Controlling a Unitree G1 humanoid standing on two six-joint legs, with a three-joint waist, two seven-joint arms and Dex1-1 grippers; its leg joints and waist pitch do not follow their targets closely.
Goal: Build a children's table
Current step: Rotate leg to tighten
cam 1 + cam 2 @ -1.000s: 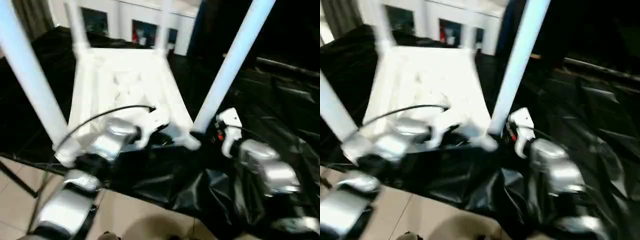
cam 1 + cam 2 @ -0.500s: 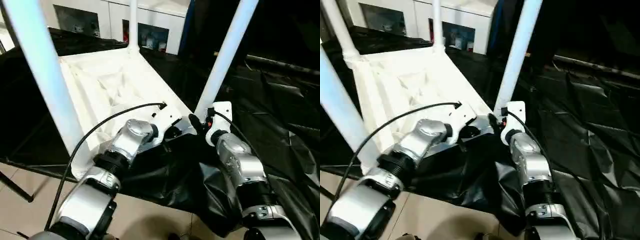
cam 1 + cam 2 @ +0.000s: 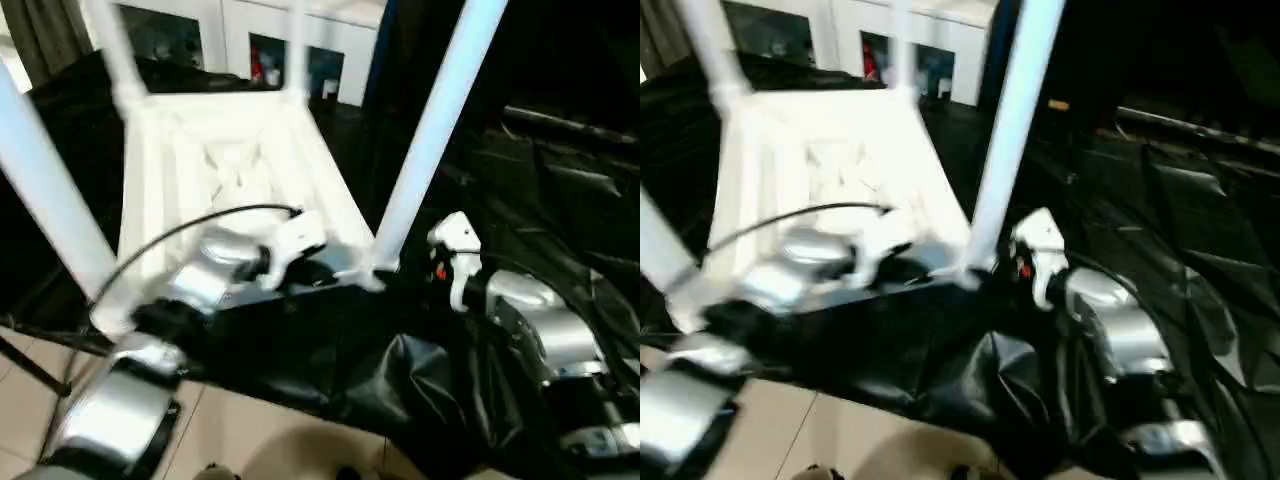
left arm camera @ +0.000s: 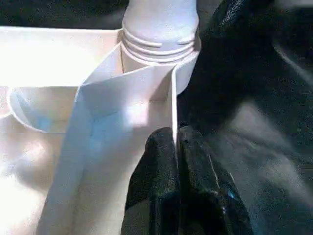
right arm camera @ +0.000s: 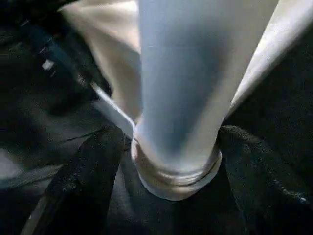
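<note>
Left end effector (image 4: 176, 147) pinching the upturned tabletop (image 3: 225, 165) rim by a corner leg (image 3: 425, 135); right end effector (image 5: 168, 161) spread around that leg.

Bkgd: white glass-door cabinet (image 3: 300, 45) at back; black sheeting (image 3: 560, 200) over work surface; beige tile floor (image 3: 240, 440) below.

My head stereo pair looks fwd/down over both forearms at the upturned tabletop (image 3: 230, 160). Wrist cams sit v. close; both share the near-right leg (image 5: 181, 98) w/ the head cams.
</note>
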